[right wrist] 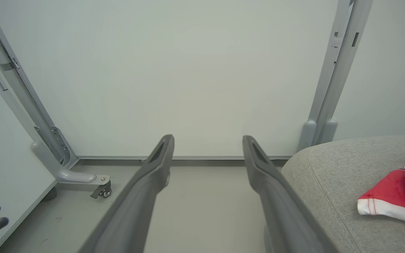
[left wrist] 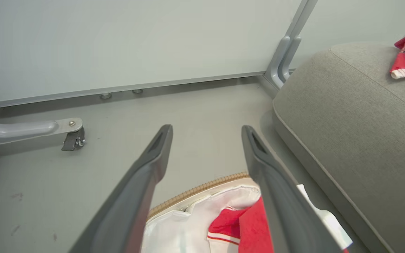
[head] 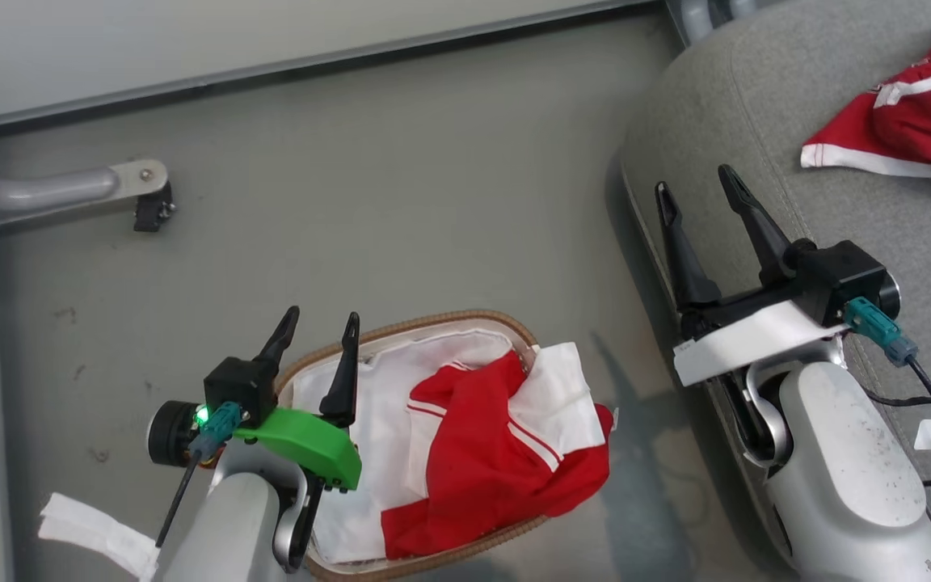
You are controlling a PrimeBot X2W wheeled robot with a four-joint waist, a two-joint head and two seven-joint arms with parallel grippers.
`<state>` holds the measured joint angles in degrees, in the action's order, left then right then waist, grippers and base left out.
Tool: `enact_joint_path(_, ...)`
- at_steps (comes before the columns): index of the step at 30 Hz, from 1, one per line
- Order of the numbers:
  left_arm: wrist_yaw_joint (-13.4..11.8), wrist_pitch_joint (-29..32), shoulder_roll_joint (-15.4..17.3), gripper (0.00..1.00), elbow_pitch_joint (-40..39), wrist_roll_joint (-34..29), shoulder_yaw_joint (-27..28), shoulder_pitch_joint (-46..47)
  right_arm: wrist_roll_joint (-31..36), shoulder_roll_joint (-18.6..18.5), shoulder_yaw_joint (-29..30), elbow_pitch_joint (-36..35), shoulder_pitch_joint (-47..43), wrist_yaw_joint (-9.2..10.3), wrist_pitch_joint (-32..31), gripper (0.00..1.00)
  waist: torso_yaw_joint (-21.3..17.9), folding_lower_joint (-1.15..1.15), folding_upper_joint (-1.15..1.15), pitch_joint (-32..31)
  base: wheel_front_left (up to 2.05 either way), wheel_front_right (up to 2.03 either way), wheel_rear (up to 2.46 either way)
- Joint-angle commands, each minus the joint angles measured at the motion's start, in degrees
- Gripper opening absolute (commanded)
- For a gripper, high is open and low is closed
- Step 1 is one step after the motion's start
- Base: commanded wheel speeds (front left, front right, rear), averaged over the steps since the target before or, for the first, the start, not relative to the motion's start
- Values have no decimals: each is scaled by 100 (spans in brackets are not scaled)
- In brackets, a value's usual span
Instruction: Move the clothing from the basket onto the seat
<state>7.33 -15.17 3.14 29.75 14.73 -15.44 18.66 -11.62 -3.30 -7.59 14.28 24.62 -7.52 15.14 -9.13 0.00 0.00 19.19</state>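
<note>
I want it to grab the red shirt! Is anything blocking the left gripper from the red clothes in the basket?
Nothing visible blocks it. The left gripper is open at the left edge of the basket, and the red clothing lies uncovered on top of the white liner, just to the gripper's right.

We see our right pincer (right wrist: 207, 140) wide open, with nothing in it. Past it are the grey floor (right wrist: 206, 207) and a white wall (right wrist: 202, 70). On the right, red and white clothing (right wrist: 389, 198) lies on the grey seat (right wrist: 329, 172).
</note>
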Motion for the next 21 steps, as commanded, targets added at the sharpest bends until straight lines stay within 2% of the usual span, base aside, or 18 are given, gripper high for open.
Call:
enact_joint_path(1, 21, 3, 115, 100, 102, 95, -57, 234, -25, 15, -4, -56, 131, 6, 1, 100, -605, 0, 0, 839, 0, 0, 0)
enact_joint_path(8, 18, 3, 323, 100, 723, 380, -603, 863, -246, 36, -61, -300, 387, 7, 1, 100, -894, 0, 0, 1536, 0, 0, 0)
enact_joint_path(21, 19, 4, 413, 100, 2040, 1088, -1536, 1783, -292, 37, -76, -627, 586, 6, 1, 100, -1190, 0, 0, 2446, 0, 0, 0)
